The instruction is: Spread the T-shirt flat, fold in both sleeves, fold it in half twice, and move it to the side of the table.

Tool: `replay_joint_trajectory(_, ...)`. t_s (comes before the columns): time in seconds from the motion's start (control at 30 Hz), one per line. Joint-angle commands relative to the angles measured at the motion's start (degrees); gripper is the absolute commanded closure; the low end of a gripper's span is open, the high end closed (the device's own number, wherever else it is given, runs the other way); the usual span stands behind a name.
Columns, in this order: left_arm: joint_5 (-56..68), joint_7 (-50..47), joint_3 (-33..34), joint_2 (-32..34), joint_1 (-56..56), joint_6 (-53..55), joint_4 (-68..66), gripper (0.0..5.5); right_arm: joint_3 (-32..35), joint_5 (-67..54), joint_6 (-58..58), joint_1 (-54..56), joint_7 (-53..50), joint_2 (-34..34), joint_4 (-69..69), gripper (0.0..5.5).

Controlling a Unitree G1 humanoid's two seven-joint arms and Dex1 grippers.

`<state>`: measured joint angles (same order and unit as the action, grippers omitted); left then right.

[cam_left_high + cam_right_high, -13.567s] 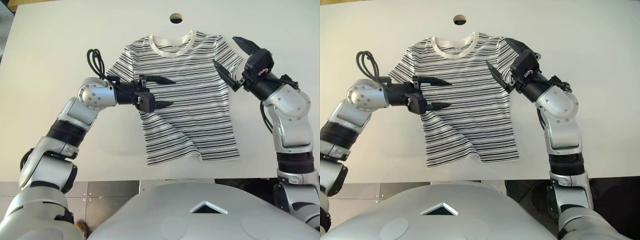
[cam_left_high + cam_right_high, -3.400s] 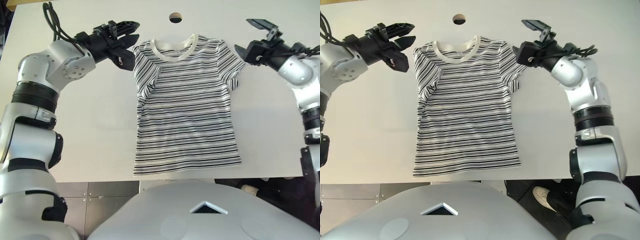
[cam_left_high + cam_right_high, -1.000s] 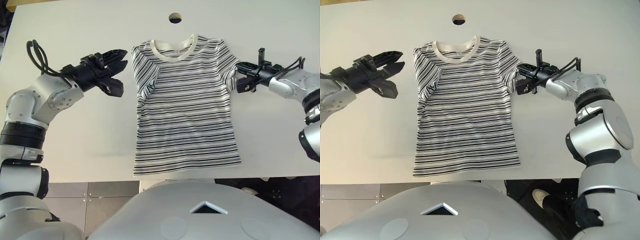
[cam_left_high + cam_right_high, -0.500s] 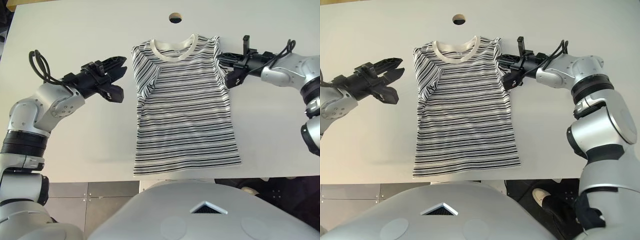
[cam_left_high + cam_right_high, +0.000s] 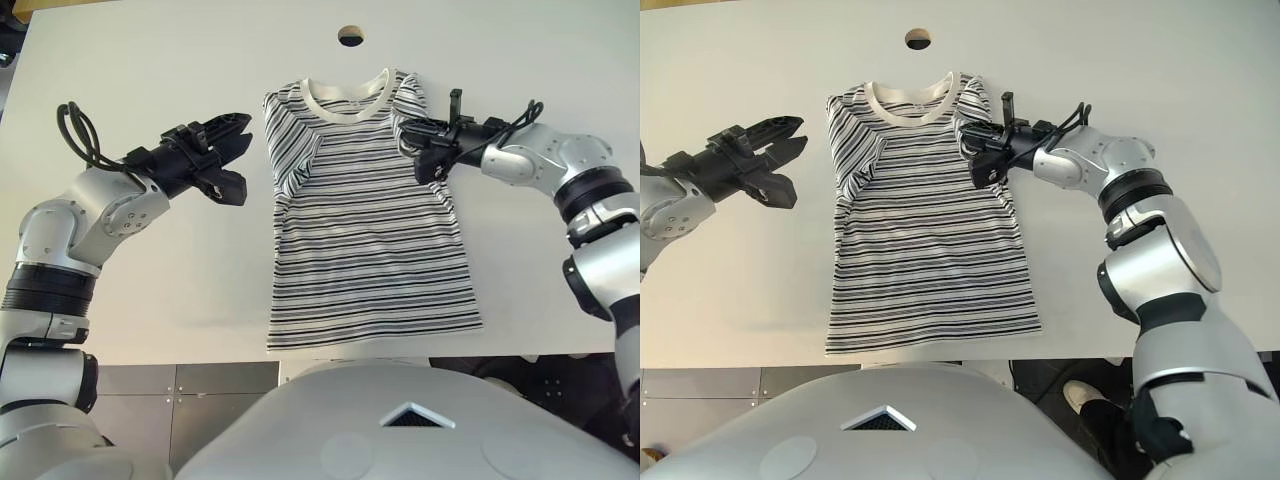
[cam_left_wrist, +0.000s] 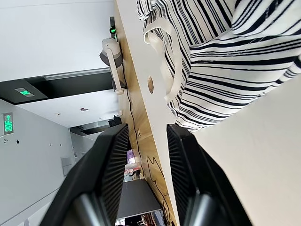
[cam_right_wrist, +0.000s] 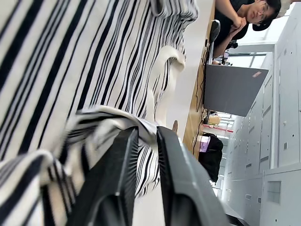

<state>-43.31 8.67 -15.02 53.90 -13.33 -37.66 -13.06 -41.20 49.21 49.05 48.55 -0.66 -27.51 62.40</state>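
The black-and-white striped T-shirt point(image 5: 370, 240) lies face up on the white table point(image 5: 150, 280), collar at the far side. Its sleeve on my left side is folded in onto the body. My right gripper point(image 5: 418, 152) is opening on the other sleeve point(image 7: 108, 117) and letting it go over the chest, just inside that shoulder. The fabric is loose between the two black fingers point(image 7: 117, 188). My left gripper point(image 5: 243, 155) hovers open beside the shirt's left edge at shoulder height, a short gap away, with nothing held. The collar and stripes point(image 6: 225, 47) lie beyond its fingers.
A round cable hole point(image 5: 351, 36) sits in the table just beyond the collar. Bare tabletop stretches wide on both sides of the shirt. The table's near edge point(image 5: 180, 362) runs just below the hem.
My right gripper has moved inward from the shirt's right edge over the chest, pulling the sleeve with it. My left gripper drew outward, away from the shirt, earlier and has since stayed put.
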Motion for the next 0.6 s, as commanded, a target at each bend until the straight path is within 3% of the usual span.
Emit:
replay_joint_trajectory(0.03, 0.0, 0.5, 0.6, 0.2, 1.2, 0.6, 0.3, 3.97, 0.8, -0.5, -0.9, 0.4, 0.4, 0.1, -0.3, 4.05)
replay_joint_trajectory(0.13, 0.0, 0.6, 0.5, 0.0, 1.4, 0.8, 0.5, 3.97, 1.0, -0.4, -1.1, 0.5, -0.3, 0.0, -0.7, 3.56)
replay_joint_trajectory(0.23, 0.2, 1.4, 0.2, 0.0, 2.3, 0.8, 2.4, 3.97, 1.9, -1.3, -0.1, 0.5, -0.1, -1.0, -2.2, 3.56)
replay_joint_trajectory(0.33, 2.6, 4.0, 0.4, 1.7, 6.2, -0.8, 8.3, 3.97, 4.7, -7.8, 7.4, -0.7, 6.3, -5.0, -6.4, 3.56)
replay_joint_trajectory(0.43, 5.6, 7.8, 1.6, 5.7, 14.5, -2.9, 16.2, 3.97, 5.0, -21.9, 16.1, -3.8, 19.8, -10.9, -13.1, 3.56)
replay_joint_trajectory(0.6, 8.9, 13.0, 3.9, 10.2, 27.3, -4.2, 25.7, 3.97, -0.1, -47.5, 13.5, -14.3, 42.8, -24.2, -31.6, 3.56)
